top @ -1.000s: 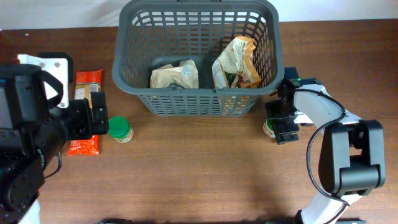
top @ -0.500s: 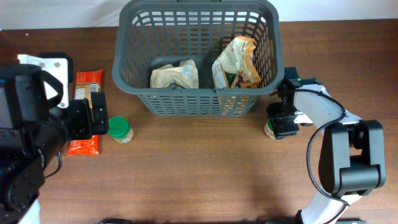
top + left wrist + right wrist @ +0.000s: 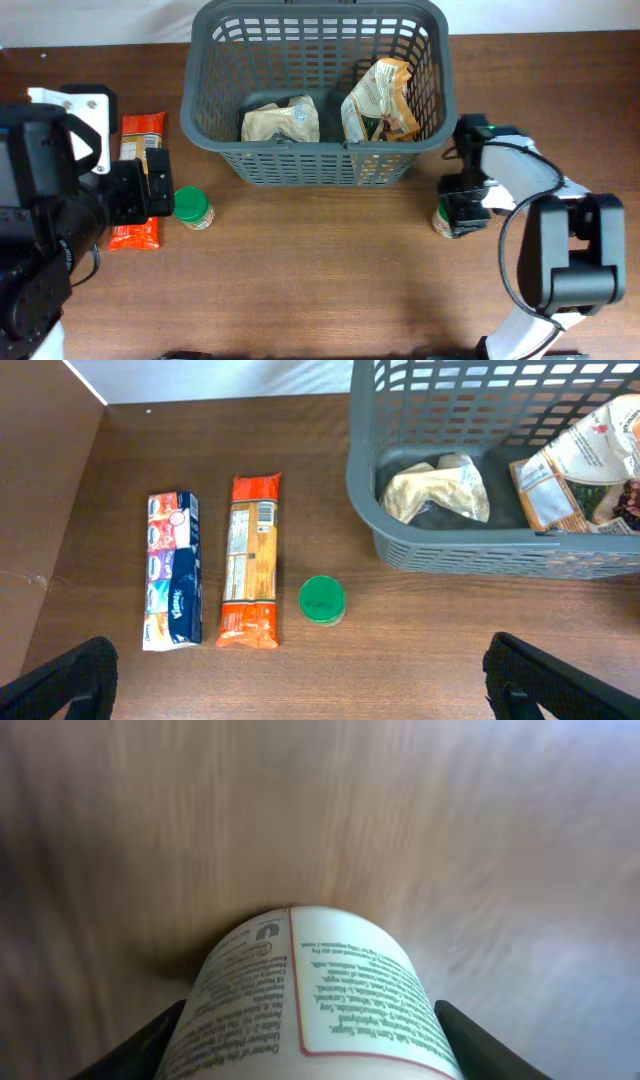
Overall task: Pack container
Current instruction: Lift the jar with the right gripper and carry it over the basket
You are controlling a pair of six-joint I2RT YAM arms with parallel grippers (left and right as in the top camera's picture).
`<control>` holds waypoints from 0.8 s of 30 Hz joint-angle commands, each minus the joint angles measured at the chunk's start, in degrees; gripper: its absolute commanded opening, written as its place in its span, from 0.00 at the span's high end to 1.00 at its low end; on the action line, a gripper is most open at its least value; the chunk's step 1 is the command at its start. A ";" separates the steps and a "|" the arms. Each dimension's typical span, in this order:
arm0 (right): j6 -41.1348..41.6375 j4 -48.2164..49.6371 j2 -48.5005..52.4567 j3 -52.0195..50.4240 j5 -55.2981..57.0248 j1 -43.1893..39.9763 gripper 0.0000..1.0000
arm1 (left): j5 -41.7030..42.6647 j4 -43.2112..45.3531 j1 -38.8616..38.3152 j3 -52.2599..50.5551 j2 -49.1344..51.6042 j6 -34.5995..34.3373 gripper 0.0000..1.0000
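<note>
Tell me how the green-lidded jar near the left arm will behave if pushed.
The green-lidded jar looks rigid, so it probably slides rather than deforms. Standing upright, it may tip if pushed high, then roll on its round side.

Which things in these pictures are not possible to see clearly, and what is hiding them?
Labelled jar, right wrist view: print too small and blurred to read; the bottom edge cuts it off.
Same jar, overhead: the right gripper covers most of it.
Orange packet, overhead: the left arm covers its middle.
Container, left wrist view: top and right edges cut it off.
</note>
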 commanded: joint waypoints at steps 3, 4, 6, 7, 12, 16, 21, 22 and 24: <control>-3.43 -1.29 -8.41 -0.24 0.46 -10.23 0.96 | 0.37 0.00 -0.20 -0.15 -1.07 0.90 0.01; -4.55 -1.29 -9.22 -0.24 0.46 -11.54 0.96 | 0.37 0.00 -0.20 -0.15 -1.07 0.90 0.01; -7.91 -1.05 -11.54 -0.13 0.46 -15.30 0.96 | 0.37 0.00 -0.20 -0.15 -1.07 0.90 0.01; -10.54 -1.05 -12.76 0.26 0.39 -17.29 0.96 | 0.37 0.00 -0.20 -0.15 -1.07 0.90 0.01; -30.84 -1.05 -17.64 6.23 1.27 -22.91 0.96 | 0.37 0.00 -0.20 -0.15 -1.07 0.90 0.01; -42.23 -3.10 -20.74 14.40 0.98 -22.38 0.96 | 0.39 0.00 -0.20 -0.15 -1.07 0.90 0.01; -52.59 -6.88 -23.06 30.16 0.04 -15.80 0.96 | 0.42 0.00 -0.20 -0.15 -1.07 0.87 0.01; -54.10 -7.06 -23.12 32.61 -0.68 -14.27 0.96 | 0.42 0.00 -0.20 -0.15 -1.07 0.87 0.01; -57.96 -7.13 -23.15 39.36 -2.80 -8.96 0.96 | 0.44 0.00 -0.20 -0.15 -1.07 0.87 0.01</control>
